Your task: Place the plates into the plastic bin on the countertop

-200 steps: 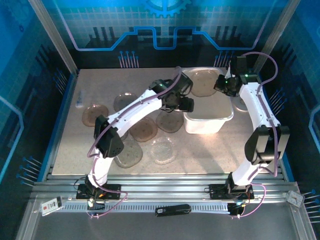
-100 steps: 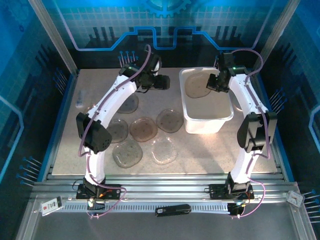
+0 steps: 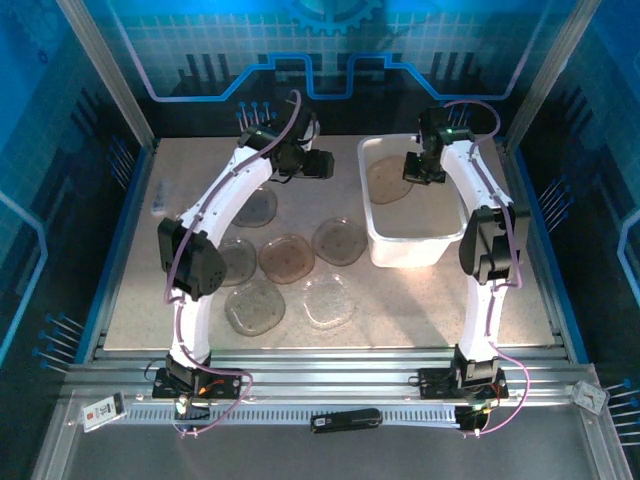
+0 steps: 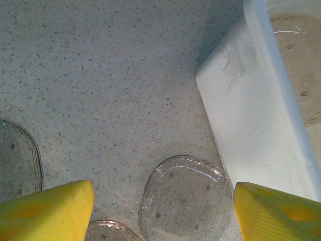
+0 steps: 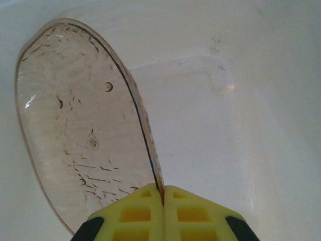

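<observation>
1. Right fingers [image 5: 153, 201] are pinched shut on the rim of one brown plate [image 5: 80, 125], which hangs tilted inside the bin [image 3: 415, 255].
2. Left fingers [image 3: 318, 165] are spread and empty over the desk [image 3: 400, 310], beside the bin.
3. Risk: the edge grip is thin, so the plate may slip or land leaning against a wall.
4. The right wrist view shows the pinch; the top view shows other plates [image 3: 287, 258] lying on the desk.

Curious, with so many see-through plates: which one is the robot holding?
The smoky brown translucent plate inside the white plastic bin, pinched edge-on by the right gripper; the other plates lie flat on the speckled countertop.
</observation>
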`<state>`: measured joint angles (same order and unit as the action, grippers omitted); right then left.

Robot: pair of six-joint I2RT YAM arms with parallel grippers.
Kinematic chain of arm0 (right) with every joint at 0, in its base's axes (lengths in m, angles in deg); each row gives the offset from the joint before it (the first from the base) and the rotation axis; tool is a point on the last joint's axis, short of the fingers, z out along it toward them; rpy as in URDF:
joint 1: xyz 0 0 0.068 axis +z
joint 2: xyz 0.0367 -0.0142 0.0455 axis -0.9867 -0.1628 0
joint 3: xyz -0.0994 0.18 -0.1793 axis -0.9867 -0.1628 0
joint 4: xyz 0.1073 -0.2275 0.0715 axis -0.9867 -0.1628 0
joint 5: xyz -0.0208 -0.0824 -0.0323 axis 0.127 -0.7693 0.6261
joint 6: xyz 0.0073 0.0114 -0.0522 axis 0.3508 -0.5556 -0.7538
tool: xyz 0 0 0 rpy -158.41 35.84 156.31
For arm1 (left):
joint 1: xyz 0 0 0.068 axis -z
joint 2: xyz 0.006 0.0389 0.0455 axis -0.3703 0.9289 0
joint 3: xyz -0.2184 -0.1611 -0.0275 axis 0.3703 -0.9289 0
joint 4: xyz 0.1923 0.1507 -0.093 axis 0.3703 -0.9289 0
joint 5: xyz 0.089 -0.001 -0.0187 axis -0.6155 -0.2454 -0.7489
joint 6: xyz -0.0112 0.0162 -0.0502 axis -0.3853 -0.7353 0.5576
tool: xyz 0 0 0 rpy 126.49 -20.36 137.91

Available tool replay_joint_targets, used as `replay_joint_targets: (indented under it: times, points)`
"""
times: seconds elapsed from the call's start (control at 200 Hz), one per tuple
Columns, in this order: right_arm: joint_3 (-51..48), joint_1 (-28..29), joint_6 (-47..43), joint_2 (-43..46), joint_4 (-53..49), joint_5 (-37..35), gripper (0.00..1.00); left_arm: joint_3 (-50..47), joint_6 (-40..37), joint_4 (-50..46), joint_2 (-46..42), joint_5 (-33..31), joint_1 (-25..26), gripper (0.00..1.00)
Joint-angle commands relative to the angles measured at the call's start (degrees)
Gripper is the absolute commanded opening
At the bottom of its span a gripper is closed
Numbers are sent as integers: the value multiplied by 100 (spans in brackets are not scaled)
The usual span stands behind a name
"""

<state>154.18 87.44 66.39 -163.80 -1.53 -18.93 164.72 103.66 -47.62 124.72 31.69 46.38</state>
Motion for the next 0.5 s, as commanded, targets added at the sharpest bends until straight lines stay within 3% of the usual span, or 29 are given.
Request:
replay_joint_targets:
  times: [0.0,0.495]
  points:
    - [191,74,-161,-189,-103,66,0,221,-152,-30,147,133,5,74]
    - [89,90,-83,-682,168,216,0,261,-122,-77,355,112,18,74]
